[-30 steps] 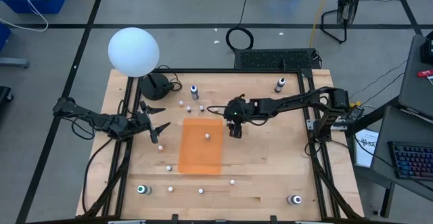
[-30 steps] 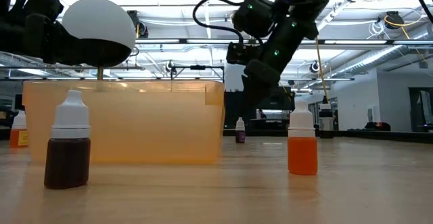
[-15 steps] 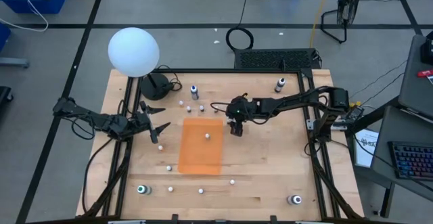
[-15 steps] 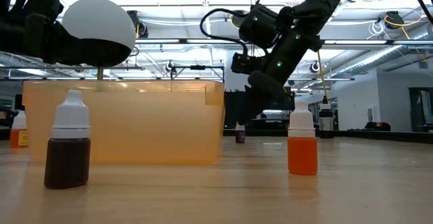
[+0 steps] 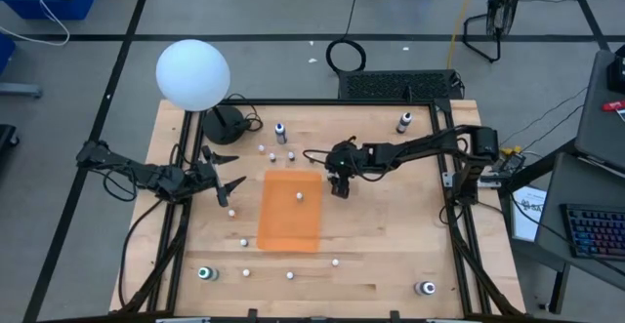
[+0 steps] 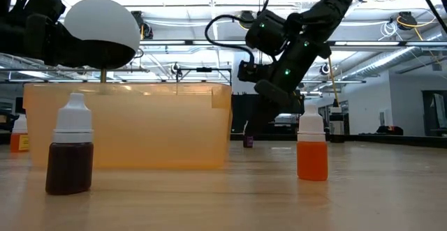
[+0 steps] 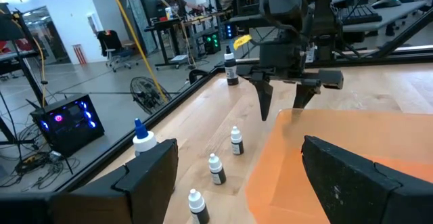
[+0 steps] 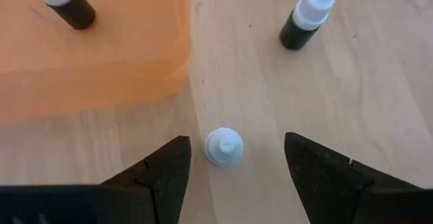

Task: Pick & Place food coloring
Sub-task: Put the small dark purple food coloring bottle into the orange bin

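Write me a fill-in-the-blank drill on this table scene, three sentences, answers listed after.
1. The right gripper hangs with open jaws directly above a small ____-capped bottle.
2. That bottle stands on the table just outside the ____ bin.
3. Inside the bin there is ____ bottle.

Missing words: white; orange; one

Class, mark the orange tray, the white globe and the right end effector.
Orange tray (image 5: 283,227): high view, bare floor.
White globe (image 5: 192,73): high view, top centre.
Right end effector (image 8: 233,158): right wrist view, gap between open fingertips.
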